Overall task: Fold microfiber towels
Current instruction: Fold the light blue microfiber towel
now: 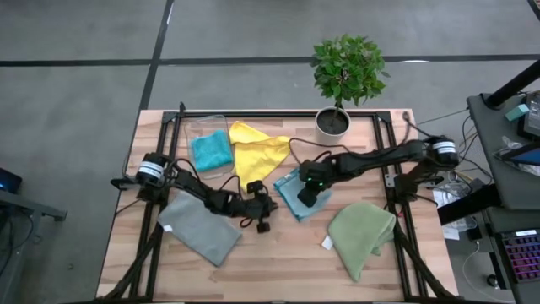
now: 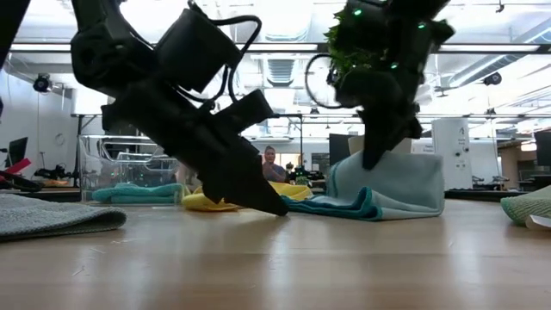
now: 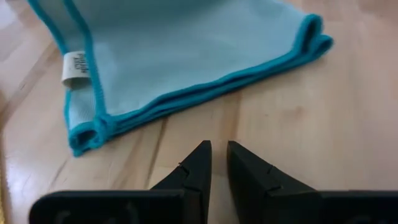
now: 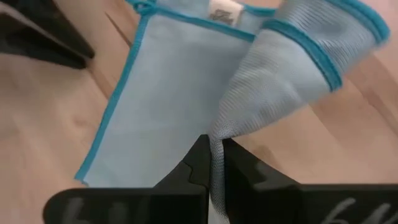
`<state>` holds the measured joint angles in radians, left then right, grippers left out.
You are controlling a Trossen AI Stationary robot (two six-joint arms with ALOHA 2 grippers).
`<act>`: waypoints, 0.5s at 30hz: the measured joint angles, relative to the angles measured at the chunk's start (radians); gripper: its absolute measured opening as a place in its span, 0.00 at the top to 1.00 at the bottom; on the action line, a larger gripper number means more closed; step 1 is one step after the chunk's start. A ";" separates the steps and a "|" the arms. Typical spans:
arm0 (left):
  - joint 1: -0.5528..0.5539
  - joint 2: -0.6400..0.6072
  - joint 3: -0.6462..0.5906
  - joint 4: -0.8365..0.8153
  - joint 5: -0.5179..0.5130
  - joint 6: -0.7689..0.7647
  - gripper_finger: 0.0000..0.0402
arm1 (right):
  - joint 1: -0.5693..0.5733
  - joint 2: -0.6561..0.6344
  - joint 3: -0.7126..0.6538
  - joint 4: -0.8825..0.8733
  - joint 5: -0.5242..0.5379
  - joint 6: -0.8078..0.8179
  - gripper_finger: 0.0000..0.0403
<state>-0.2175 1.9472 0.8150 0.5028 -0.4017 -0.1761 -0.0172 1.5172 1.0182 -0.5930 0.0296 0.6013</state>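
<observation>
Left gripper is angling down at the wooden table just beside the light blue towel, fingers nearly together with a thin gap, holding nothing. Right gripper is reaching in from the far right, pinching a raised fold of that soft, teal-edged cloth mid-table. Grey towel is lying front left, olive green towel front right, yellow towel behind, teal towel sitting in the clear bin.

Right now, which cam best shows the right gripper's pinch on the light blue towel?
Right wrist view: right gripper shut on light blue towel, fabric between its fingertips. High view shows the arm covering it; low view shows lifted cloth; left wrist view only the flat edge.
</observation>
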 joint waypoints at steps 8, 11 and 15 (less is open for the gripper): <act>0.010 0.003 -0.002 0.003 0.001 0.000 0.91 | 0.018 0.160 0.161 -0.045 0.000 -0.043 0.97; 0.011 0.003 -0.002 0.003 0.001 0.000 0.91 | 0.020 0.197 0.198 -0.052 0.000 -0.050 0.97; 0.016 0.003 -0.002 0.003 0.004 0.001 0.91 | 0.021 0.219 0.223 -0.053 0.000 -0.051 0.97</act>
<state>-0.2016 1.9499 0.8127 0.5055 -0.3982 -0.1750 0.0040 1.7359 1.2412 -0.6456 0.0292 0.5499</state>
